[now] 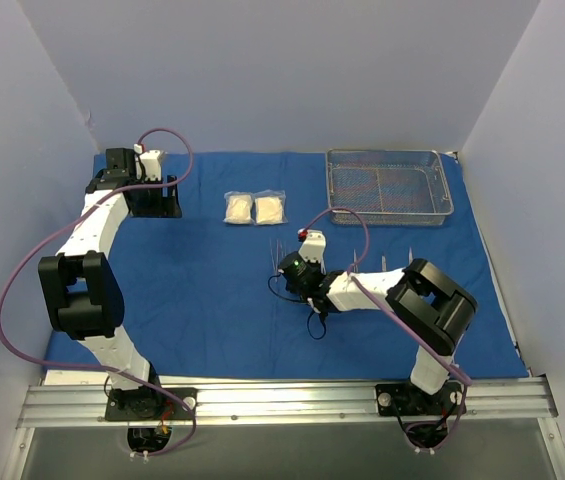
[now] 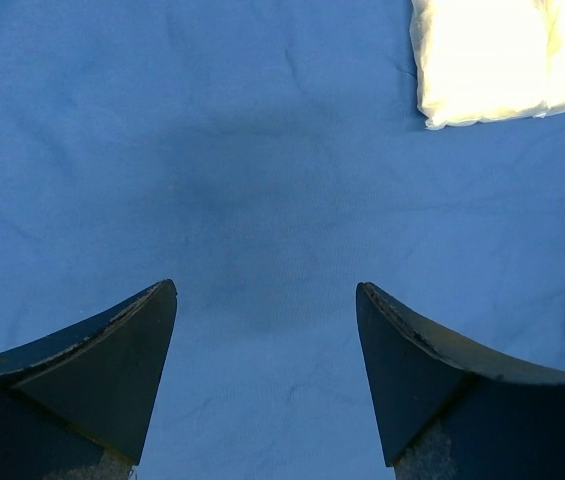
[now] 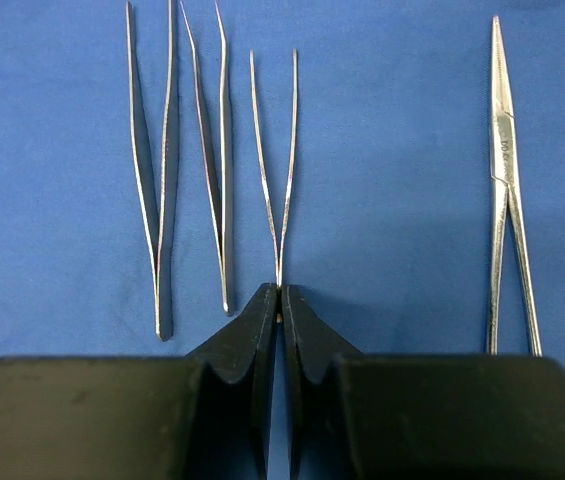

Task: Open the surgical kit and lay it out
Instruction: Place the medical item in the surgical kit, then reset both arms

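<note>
Hovering over the far left of the blue cloth wrap [image 1: 212,290], the left gripper [image 2: 267,290] has its jaws spread wide with nothing between them, only bare cloth below. Right of it, two white gauze packets [image 1: 240,208] lie side by side near the cloth's far middle. Nearer and slightly right, the right gripper [image 3: 280,295] is pinched closed on the joined end of the third tweezers [image 3: 279,255], whose tips point away from it. Two other tweezers [image 3: 158,280] lie just to its left, apart from each other. A scissor-handled clamp [image 3: 503,140] lies well to their right — flat on the cloth. The wire-mesh tray [image 1: 392,214] sits at the far right corner.
</note>
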